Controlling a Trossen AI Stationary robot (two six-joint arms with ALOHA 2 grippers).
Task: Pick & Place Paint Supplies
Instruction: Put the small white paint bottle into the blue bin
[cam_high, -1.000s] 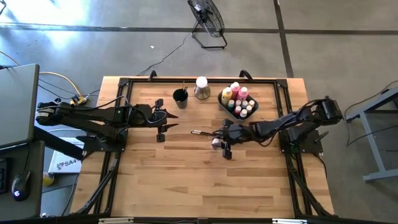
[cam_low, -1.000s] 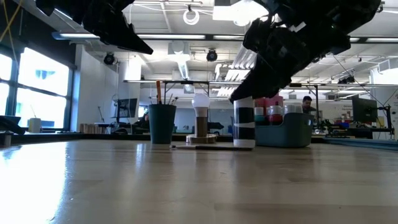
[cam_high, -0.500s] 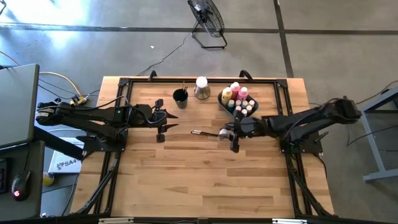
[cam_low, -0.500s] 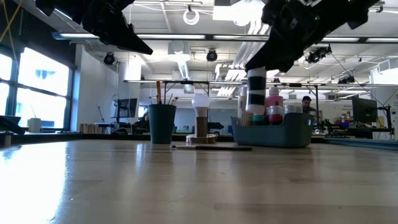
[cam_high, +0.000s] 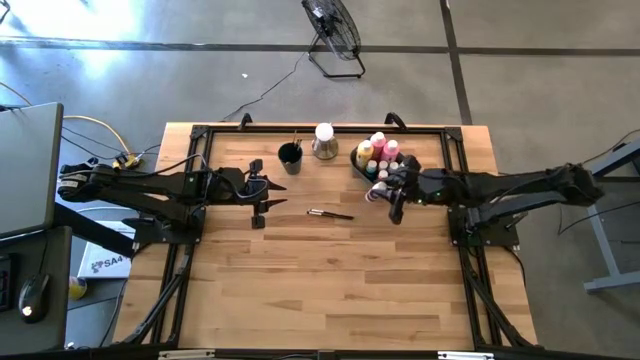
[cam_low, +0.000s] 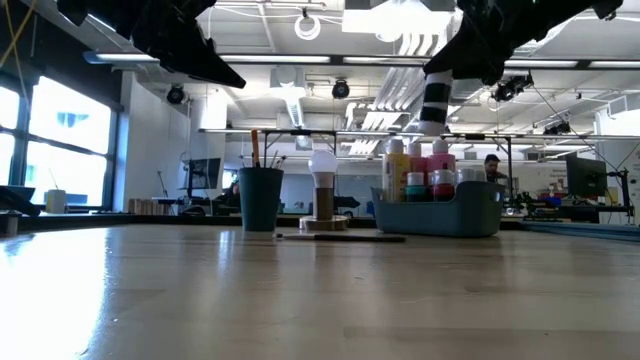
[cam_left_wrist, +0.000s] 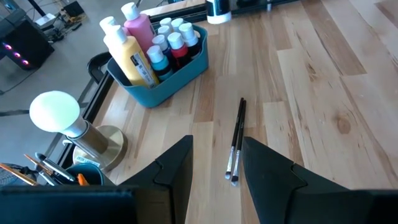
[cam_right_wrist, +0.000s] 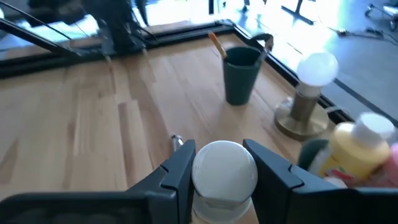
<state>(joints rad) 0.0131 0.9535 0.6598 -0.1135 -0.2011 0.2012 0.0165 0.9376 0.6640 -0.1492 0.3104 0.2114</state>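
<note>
Most of the job looks done. The bin (cam_high: 379, 160) at the far side of the bench (cam_high: 300, 290) already holds the yellow bottle (cam_left_wrist: 128, 51), the pink bottle (cam_left_wrist: 140, 25) and a cluster of small capped pots (cam_left_wrist: 170, 38).

My right tool (cam_high: 391, 197) is clamped on a white-capped bottle (cam_right_wrist: 224, 167); the cap sits squarely between my two fingers (cam_right_wrist: 179, 171) in the right wrist view. In the low view that bottle (cam_low: 435, 97), banded dark and white, hangs in the air above the bin, near its front edge as seen from above. Not yet released.

My left tool (cam_high: 262, 200) waits over the left half of the bench, jaws narrowly apart, nothing between them.

Still to do, as I judge it: lower and let go of this bottle, then deal with the two thin brushes (cam_high: 330, 214) lying side by side on the bare wood mid-bench, well short of the bin. The dark cup (cam_high: 290, 157) already has brushes in it.

Change over the last second: my right arm has drawn back toward its base and carried the bottle from mid-bench, near the loose brushes, up and across to the bin. Left arm and brushes have not shifted.
</note>
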